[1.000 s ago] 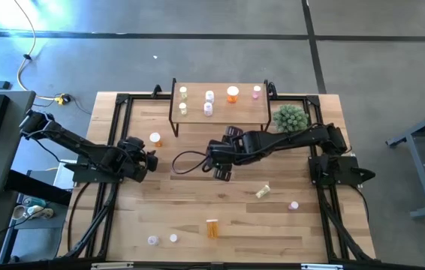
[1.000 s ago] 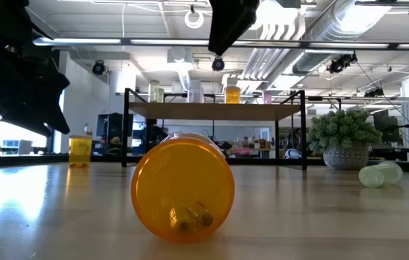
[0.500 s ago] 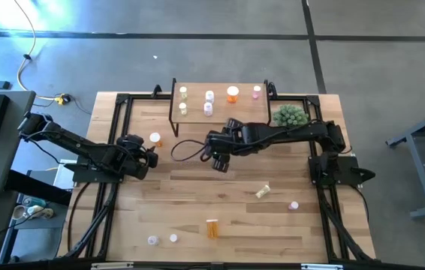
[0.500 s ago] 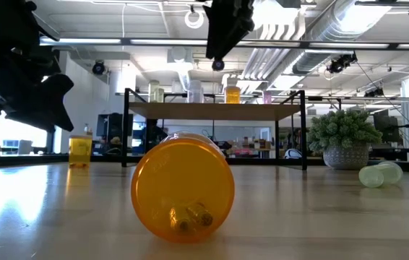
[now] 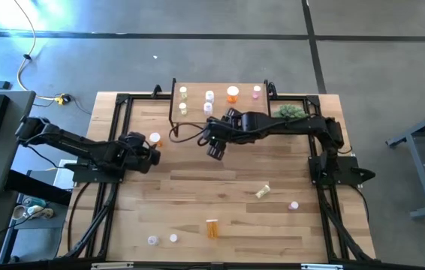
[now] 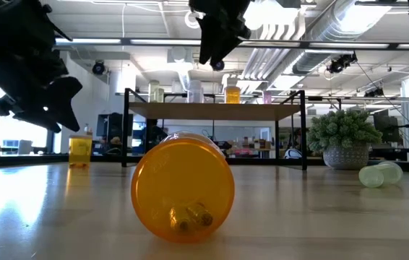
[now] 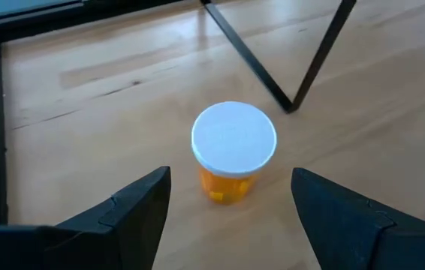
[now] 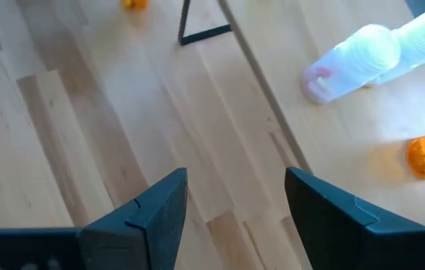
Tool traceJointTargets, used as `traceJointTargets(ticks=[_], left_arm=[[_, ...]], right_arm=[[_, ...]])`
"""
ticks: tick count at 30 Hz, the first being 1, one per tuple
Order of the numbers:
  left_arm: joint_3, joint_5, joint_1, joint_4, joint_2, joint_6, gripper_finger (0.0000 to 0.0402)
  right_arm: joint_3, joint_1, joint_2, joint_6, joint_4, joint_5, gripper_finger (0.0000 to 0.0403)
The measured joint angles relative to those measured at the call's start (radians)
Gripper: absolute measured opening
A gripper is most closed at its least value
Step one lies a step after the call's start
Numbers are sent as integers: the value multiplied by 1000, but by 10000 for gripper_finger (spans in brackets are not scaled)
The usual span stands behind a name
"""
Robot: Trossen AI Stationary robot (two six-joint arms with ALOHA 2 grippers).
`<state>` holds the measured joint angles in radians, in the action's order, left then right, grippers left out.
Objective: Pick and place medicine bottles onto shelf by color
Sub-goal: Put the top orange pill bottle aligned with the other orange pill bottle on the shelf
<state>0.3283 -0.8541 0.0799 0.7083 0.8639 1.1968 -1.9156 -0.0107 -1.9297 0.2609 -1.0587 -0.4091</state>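
Beside the shelf's (image 5: 220,105) front left leg stands an orange bottle (image 5: 155,139) with a white cap, upright on the table (image 5: 197,195), its long axis vertical. The left gripper (image 5: 146,150) hangs close beside it on the side away from the shelf, fingers spread wide and empty; in its wrist view the bottle (image 7: 233,151) sits squarely ahead, framed between the two fingers, cap up, a few orange pills showing at its base. That is the relation the coming pick turns on: the bottle lies straight ahead of the open jaws, so a short forward reach and a squeeze on the sides should do. The left arm is clearly the nearer one. The right gripper (image 5: 215,147) hovers off the shelf's front edge, fingers apart, holding nothing. On the shelf one orange bottle (image 5: 232,94) already stands, likely the target spot
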Motion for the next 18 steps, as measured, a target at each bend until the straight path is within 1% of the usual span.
traceJointTargets(ticks=[7,11,18], left_arm=[[0,61,-92,-93,0,-134,266],[0,101,-135,-97,0,-145,266],[0,129,-193,-144,38,-195,266]], right_arm=[[0,-10,0,0,20,1,215],[0,-9,0,0,28,1,215],[0,-9,0,-15,29,1,215]])
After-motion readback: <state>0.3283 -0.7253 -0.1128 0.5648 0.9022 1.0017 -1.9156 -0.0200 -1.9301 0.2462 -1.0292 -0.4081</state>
